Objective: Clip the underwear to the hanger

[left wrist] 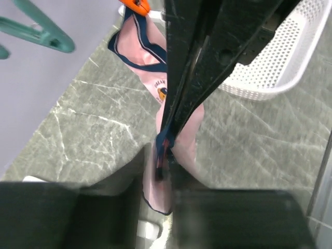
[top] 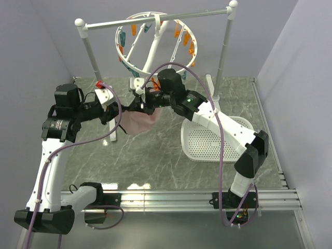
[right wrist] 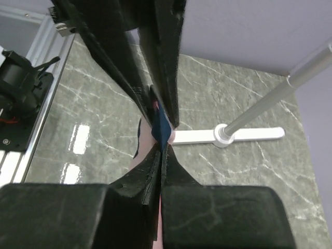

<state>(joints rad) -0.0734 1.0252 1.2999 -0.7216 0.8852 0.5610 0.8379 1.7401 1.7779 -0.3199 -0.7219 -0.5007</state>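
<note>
The pale pink underwear (top: 137, 123) with navy edging hangs in the air between both grippers, below the hanger (top: 150, 44), a white ring with orange and teal clips. My left gripper (top: 122, 111) is slightly open at its navy edge; the left wrist view shows fabric (left wrist: 179, 132) at my left gripper (left wrist: 161, 163). My right gripper (top: 147, 105) is shut on the same edge close by, and in the right wrist view the navy band (right wrist: 163, 127) sits in the right gripper (right wrist: 162, 145). An orange clip (left wrist: 136, 5) sits at the garment's top corner; whether it grips is unclear.
The hanger hangs on a white rail stand (top: 155, 18) with two poles; its foot (right wrist: 249, 134) lies on the marble table. A white perforated basket (top: 215, 140) lies at the right, also in the left wrist view (left wrist: 280, 62). A teal clip (left wrist: 44, 32) dangles nearby.
</note>
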